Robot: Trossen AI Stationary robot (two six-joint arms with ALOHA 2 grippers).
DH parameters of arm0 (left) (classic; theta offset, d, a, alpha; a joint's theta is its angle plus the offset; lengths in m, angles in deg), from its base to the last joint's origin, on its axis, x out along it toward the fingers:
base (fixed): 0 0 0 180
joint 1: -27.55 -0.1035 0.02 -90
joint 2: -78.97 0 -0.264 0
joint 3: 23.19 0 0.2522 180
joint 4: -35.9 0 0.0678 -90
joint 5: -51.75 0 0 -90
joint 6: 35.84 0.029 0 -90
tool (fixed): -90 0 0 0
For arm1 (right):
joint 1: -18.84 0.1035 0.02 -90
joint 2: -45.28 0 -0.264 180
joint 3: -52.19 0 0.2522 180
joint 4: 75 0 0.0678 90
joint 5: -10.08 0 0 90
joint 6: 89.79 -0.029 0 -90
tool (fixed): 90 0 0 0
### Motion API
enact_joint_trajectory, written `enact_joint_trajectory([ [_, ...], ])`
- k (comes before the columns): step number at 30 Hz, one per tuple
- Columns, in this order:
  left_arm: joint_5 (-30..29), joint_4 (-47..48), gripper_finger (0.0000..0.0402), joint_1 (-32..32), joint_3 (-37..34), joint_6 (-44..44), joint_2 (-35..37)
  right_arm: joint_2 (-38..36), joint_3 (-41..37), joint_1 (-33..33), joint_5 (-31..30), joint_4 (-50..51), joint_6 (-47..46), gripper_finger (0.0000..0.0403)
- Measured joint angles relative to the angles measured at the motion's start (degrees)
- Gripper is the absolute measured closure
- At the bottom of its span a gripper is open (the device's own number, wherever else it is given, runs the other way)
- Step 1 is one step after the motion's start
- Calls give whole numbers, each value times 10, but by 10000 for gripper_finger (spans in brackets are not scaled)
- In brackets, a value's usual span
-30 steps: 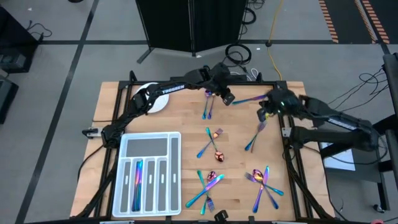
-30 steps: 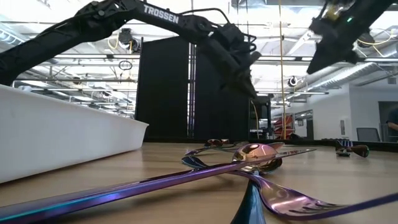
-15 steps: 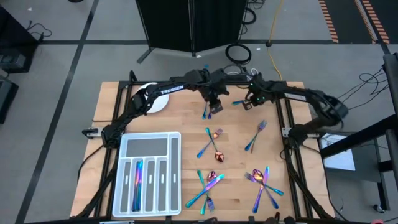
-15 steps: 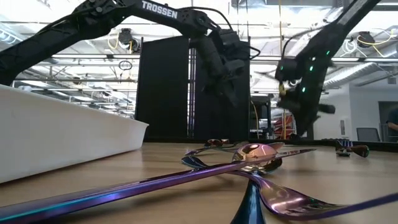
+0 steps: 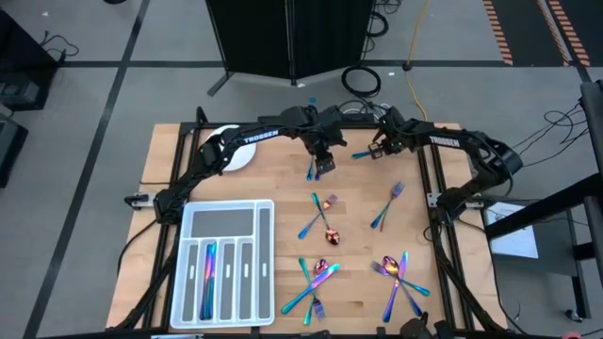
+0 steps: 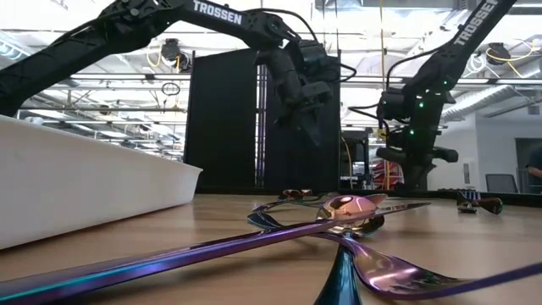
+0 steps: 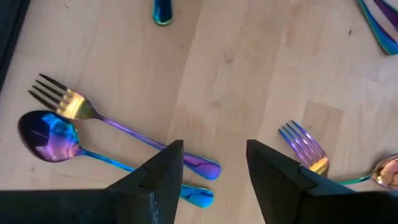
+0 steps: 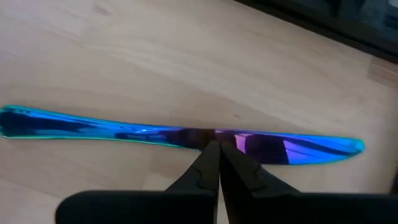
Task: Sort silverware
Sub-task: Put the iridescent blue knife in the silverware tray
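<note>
The silverware is iridescent. A knife lies crosswise under my shut, empty right gripper, on the table's far middle. A fork and a spoon lie side by side on the wood. My left gripper hangs open above their handle ends and touches nothing. More forks, knives and spoons lie loose at mid-table and near the front edge. The compartment tray at the front left holds pieces in one slot. My right gripper hangs over the knife near its middle with its two fingertips closed. The fingers lie across the knife's length. The knife lies flat on the table, one end sticking out toward the table's left. In the low view the gripper hangs above the tabletop.
A white plate lies at the far left, partly under the left arm. A fork and another piece lie right of centre, and crossed pieces at the front right. Bare wood shows between the tray and the mid-table pieces.
My left gripper has opened. It has then drawn back toward the table's left, over the fork and spoon. My right gripper, still shut, has come down over the knife.
</note>
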Motion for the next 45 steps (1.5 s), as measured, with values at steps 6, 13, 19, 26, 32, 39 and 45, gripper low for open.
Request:
enact_joint_trajectory([
  [6, -10, -1, 223, 0, 0, -1, 0, 5, 0, 0, -25, -4, -4, 403],
  [13, -10, 0, 223, 0, 0, -3, 0, 5, 0, 2, -25, -3, -3, 403],
  [19, -10, 1, 223, 1, 0, -17, 0, 5, 0, 2, -25, -1, 1, 403],
  [26, -10, 1, 223, 5, 0, -18, 0, 16, 0, 11, -34, 4, 19, 403],
  [32, -10, 1, 223, 7, 0, -17, 0, 31, 0, 22, -63, 4, 21, 403],
  [39, -10, 1, 223, 7, 0, -17, 0, 35, 1, 26, -70, 2, 21, 403],
  [45, -10, 1, 223, 7, 0, -17, 0, 55, 2, 38, -97, -12, 26, 402],
])
